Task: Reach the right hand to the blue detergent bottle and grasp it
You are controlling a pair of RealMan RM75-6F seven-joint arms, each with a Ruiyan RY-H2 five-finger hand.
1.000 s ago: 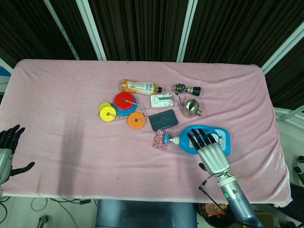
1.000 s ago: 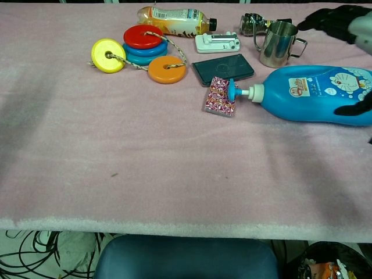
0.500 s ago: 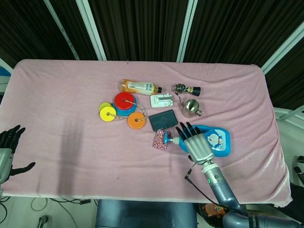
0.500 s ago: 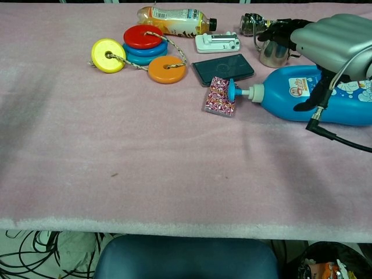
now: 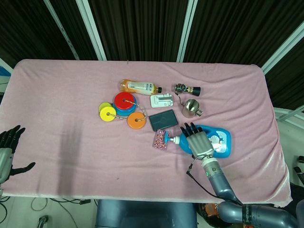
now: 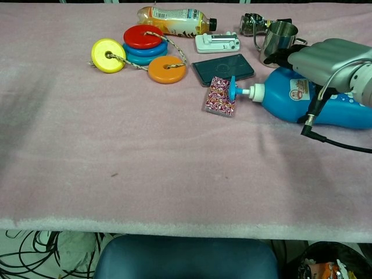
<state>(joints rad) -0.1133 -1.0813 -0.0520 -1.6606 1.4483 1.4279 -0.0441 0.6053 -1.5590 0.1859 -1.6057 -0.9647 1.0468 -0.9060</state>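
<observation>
The blue detergent bottle [image 5: 221, 143] [image 6: 344, 108] lies on its side on the pink cloth at the right, pump nozzle [image 6: 235, 90] pointing left. My right hand [image 5: 197, 141] [image 6: 326, 57] lies on top of the bottle's shoulder, its fingers stretched across it toward the far side and not wrapped around it. In the head view its fingertips [image 5: 189, 128] reach just past the bottle's far edge. My left hand [image 5: 8, 148] hovers over the table's near left part, fingers apart and holding nothing.
A steel cup [image 5: 191, 108] [image 6: 275, 43] stands just beyond the bottle. A dark phone [image 5: 163, 119] and a patterned packet [image 5: 160, 139] lie by the nozzle. Coloured discs [image 5: 124, 104], an orange drink bottle [image 5: 137, 86] and a white clip [image 5: 162, 100] sit further back left.
My right hand has moved forward and left from the bottle's near side onto its shoulder and dropped lower over it. The left hand and the bottle have stayed put.
</observation>
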